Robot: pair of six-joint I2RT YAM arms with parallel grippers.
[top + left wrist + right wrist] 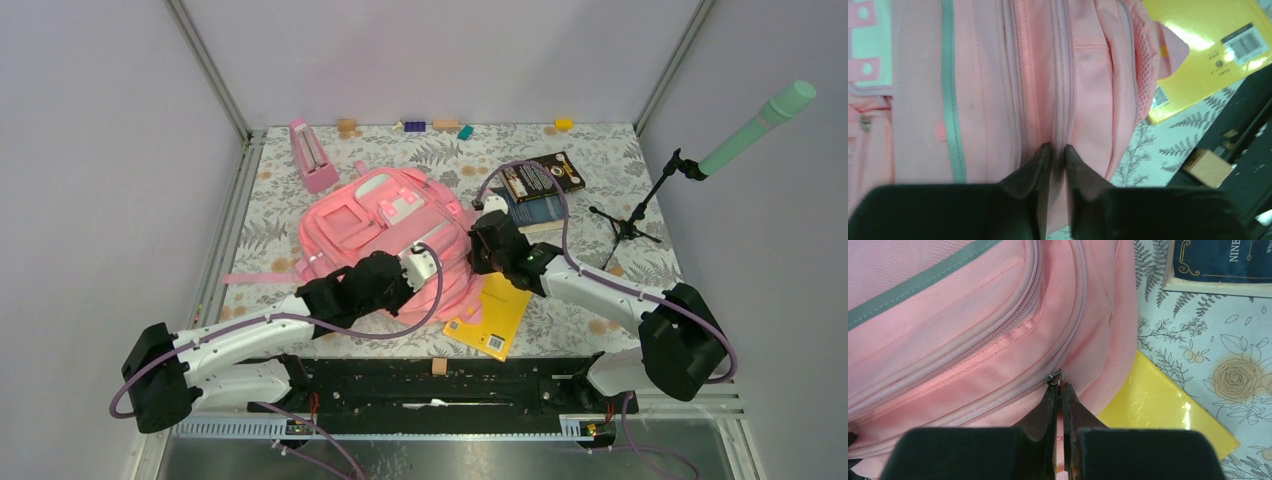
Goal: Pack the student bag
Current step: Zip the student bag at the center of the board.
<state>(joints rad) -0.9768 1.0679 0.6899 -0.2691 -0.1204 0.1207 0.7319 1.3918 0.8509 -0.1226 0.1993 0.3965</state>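
Premises: a robotics test cell in a laboratory, not a domestic or retail space. Grounds: plain grey wall panels (pixel 440 50) set in bare aluminium posts (pixel 210 65) enclose the table (pixel 235 230) on three sides. The left arm (pixel 240 340) and right arm (pixel 600 290) are bolted to a black mounting rail (pixel 440 385) along the table's near edge, with purple cables (pixel 566 215) running loose. A tripod stand (pixel 640 215) at the right edge carries a mint-green cylinder (pixel 760 125). A floral-patterned covering (pixel 640 160) lies over the table top.
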